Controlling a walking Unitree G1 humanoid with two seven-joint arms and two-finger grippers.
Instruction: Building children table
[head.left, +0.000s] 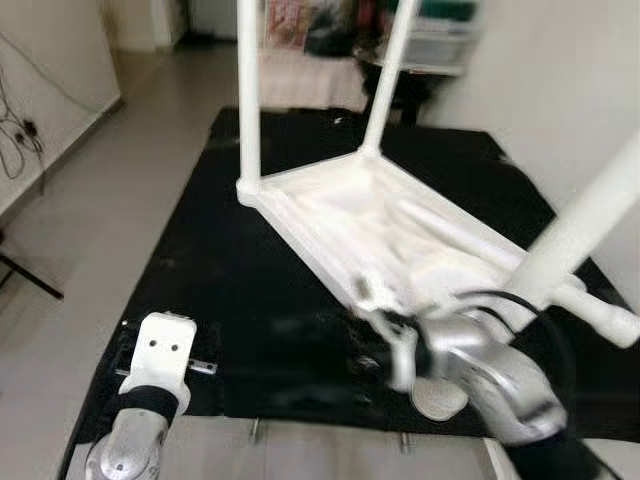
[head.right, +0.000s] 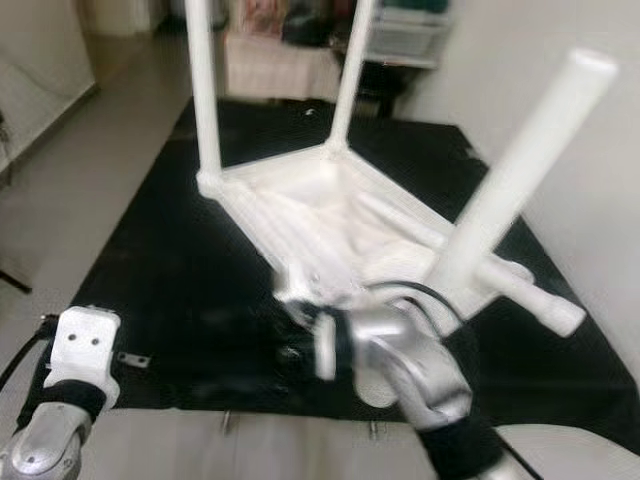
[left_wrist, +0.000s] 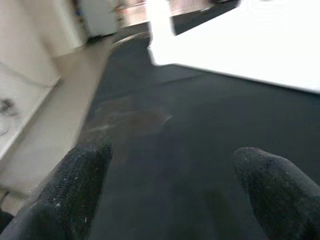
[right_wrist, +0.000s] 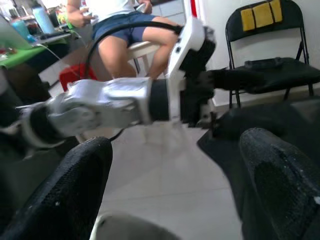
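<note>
1. The right gripper (right_wrist: 170, 190), fingers spread apart and holding nothing, sits at the near corner of the white table (head.left: 370, 225).
2. The left gripper (left_wrist: 170, 195), fingers also apart, hovers over the black mat (head.left: 230, 290), near-left of the table.
3. The table lies upside down on the mat, legs up.

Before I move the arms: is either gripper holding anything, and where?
Nothing is held. The left gripper is open over the black mat; the right gripper is open beside the upturned table.
</note>
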